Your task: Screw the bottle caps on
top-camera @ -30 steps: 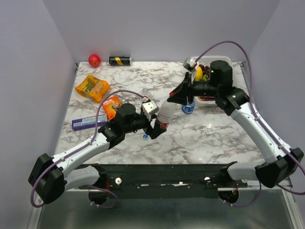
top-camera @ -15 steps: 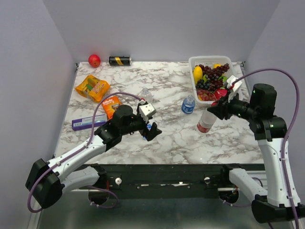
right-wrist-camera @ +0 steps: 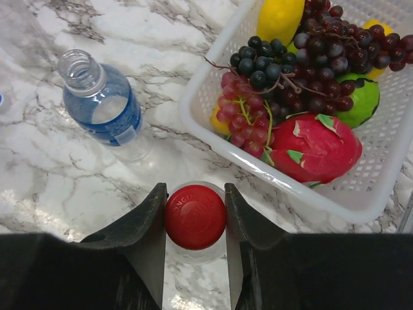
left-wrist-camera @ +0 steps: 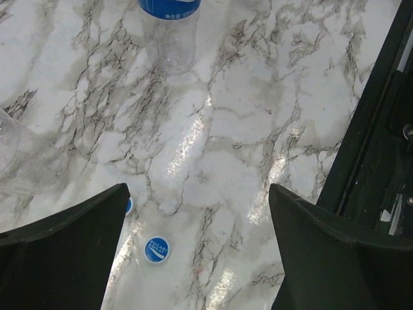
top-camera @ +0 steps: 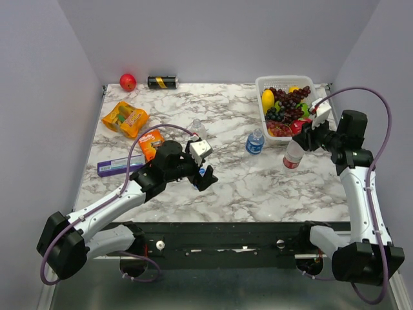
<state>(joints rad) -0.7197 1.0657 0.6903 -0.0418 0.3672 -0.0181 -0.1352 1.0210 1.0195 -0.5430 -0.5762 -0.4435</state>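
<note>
Gripping red-capped bottle in my right jaws beside fruit basket; my left jaws open, well apart from basket.

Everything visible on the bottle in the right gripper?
The red-labelled bottle is clear plastic, with a red cap seated on its neck. The right gripper is shut on it at the cap, a finger on each side. It is tilted, near the basket, right of the uncapped blue-labelled bottle. Whether its base touches the table is unclear.

Blue cap half hidden behind left end effector, blue-labelled bottle cut off by top edge
</note>
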